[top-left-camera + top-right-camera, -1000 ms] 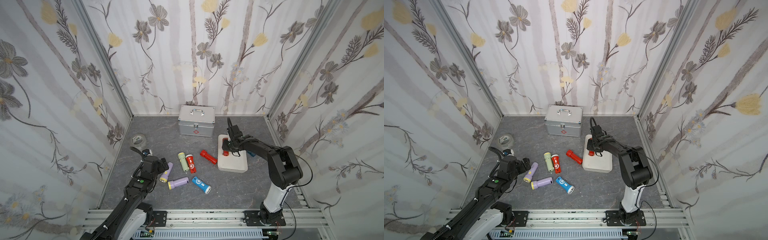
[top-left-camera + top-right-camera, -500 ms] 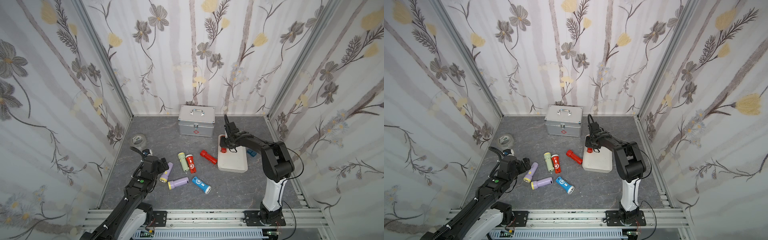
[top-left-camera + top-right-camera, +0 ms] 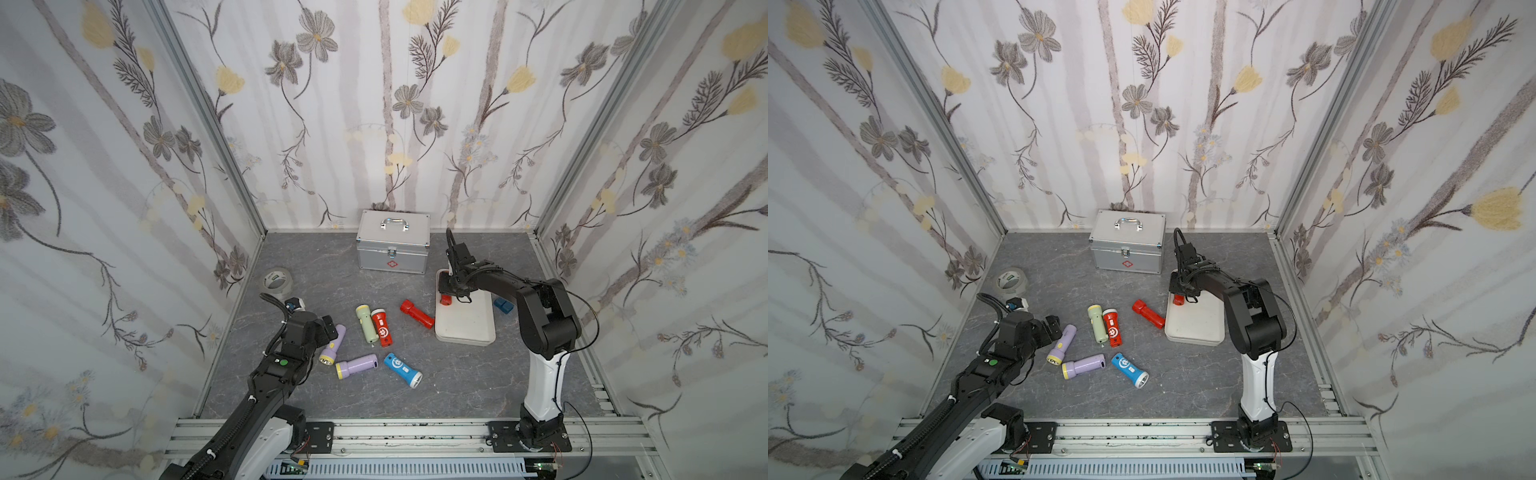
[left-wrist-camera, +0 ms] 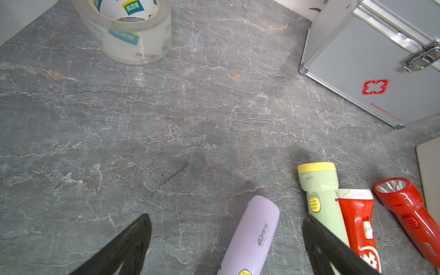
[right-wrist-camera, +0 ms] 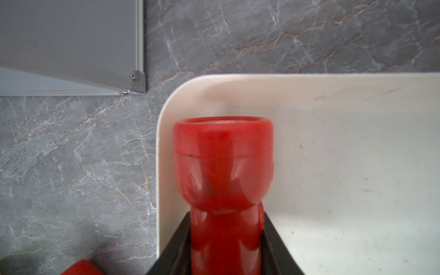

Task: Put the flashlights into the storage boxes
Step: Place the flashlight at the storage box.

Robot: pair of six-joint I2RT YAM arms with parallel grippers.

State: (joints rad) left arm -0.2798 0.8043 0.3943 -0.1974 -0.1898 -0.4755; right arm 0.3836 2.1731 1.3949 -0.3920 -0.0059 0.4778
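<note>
At the far left corner of the white tray (image 3: 465,328), which sits on the right of the grey marbled bench (image 3: 457,386), the right end effector (image 5: 226,238) is clamped on the barrel of a plain red flashlight (image 5: 222,162). This flashlight is glossy red throughout, with a flared head and a seam ring behind the lens rim. The head lies inside the tray's rounded rim; contact with the tray floor cannot be judged.

Six flashlights lie on the bench left of the tray.
- A second plain red flashlight (image 3: 417,314) has its tail at the tray's left edge.
- A pale green flashlight (image 3: 365,323) with a yellow lens ring lies side by side with a red flashlight with a white emblem (image 3: 381,327).
- Nearer lie a blue flashlight (image 3: 402,369) and a second lilac flashlight (image 3: 357,365).
- A lilac flashlight (image 4: 257,228) points its rounded tail between the fingers of the left end effector (image 4: 226,235), which stand wide apart; no contact is visible.

A silver case (image 3: 393,245) stands at the far wall, and a tape roll (image 3: 276,279) lies at the far left.
</note>
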